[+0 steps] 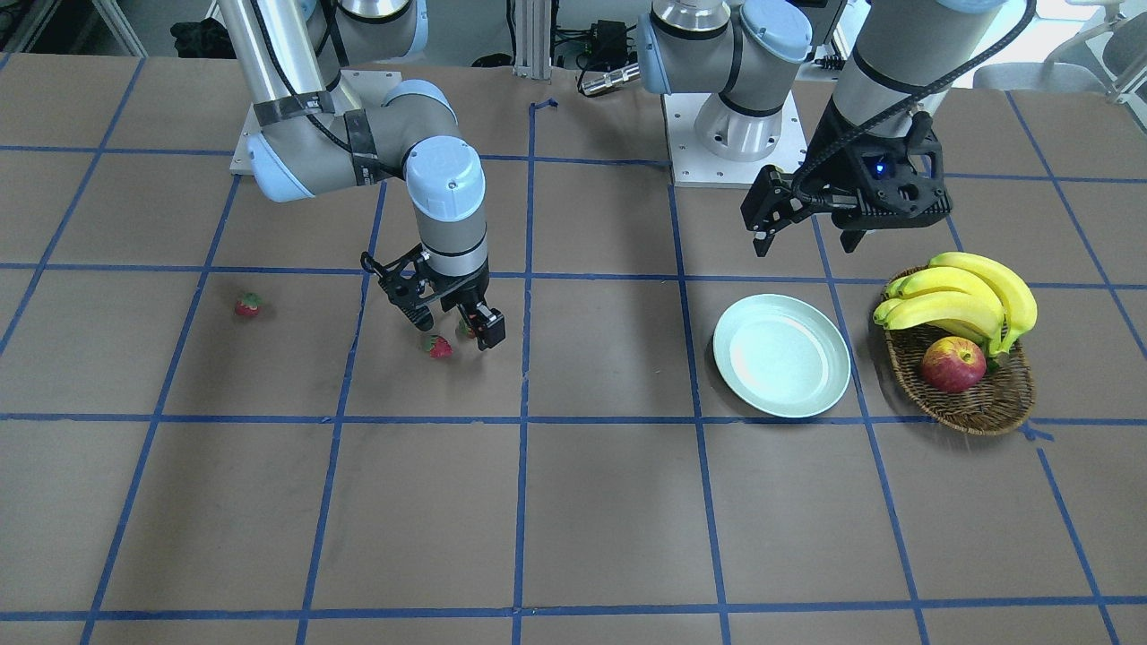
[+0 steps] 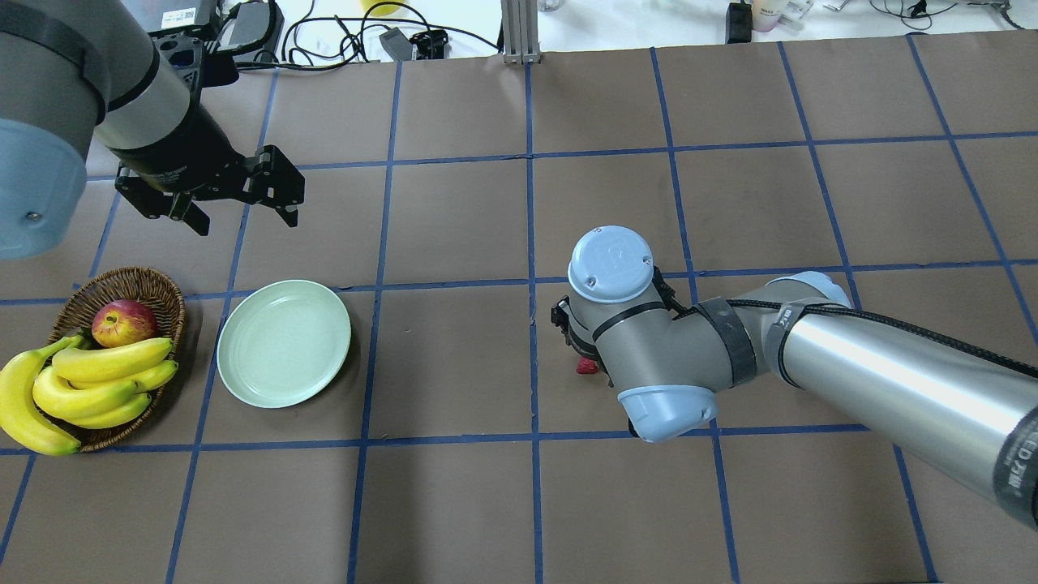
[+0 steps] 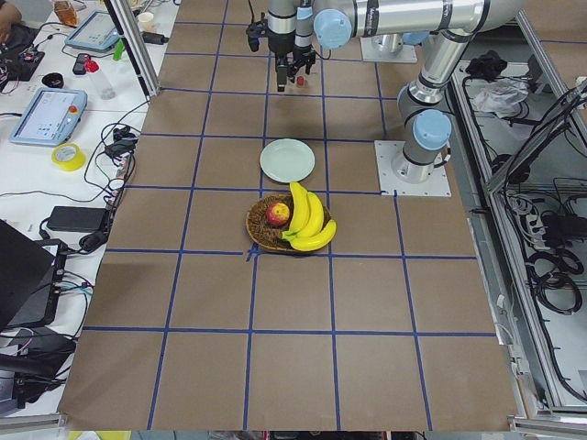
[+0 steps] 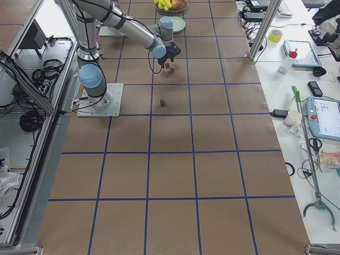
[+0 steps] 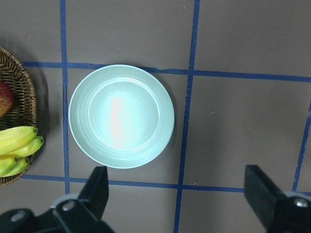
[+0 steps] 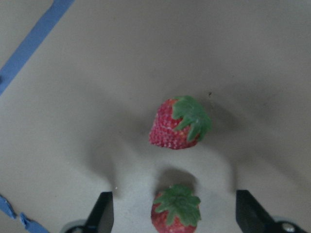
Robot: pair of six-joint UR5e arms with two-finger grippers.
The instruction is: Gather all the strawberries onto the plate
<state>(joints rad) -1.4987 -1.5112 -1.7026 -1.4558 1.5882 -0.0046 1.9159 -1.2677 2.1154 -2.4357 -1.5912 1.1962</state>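
Three strawberries lie on the brown table. One strawberry [image 1: 248, 305] sits alone, far from the arms. My right gripper [image 1: 454, 328] hangs low and open over the other two. In the right wrist view one strawberry [image 6: 176, 212] lies between the open fingers [image 6: 102, 209], untouched, and another strawberry [image 6: 179, 124] lies just beyond the fingertips. The pale mint-green plate [image 1: 781, 355] holds nothing. My left gripper [image 1: 806, 235] hovers open behind it, and the left wrist view looks straight down on the plate [image 5: 121, 116].
A wicker basket [image 1: 981, 403] with bananas [image 1: 963, 300] and an apple [image 1: 952, 364] stands right beside the plate, on the side away from the strawberries. Blue tape lines grid the table. The arm bases [image 1: 730, 134] stand at the robot's edge.
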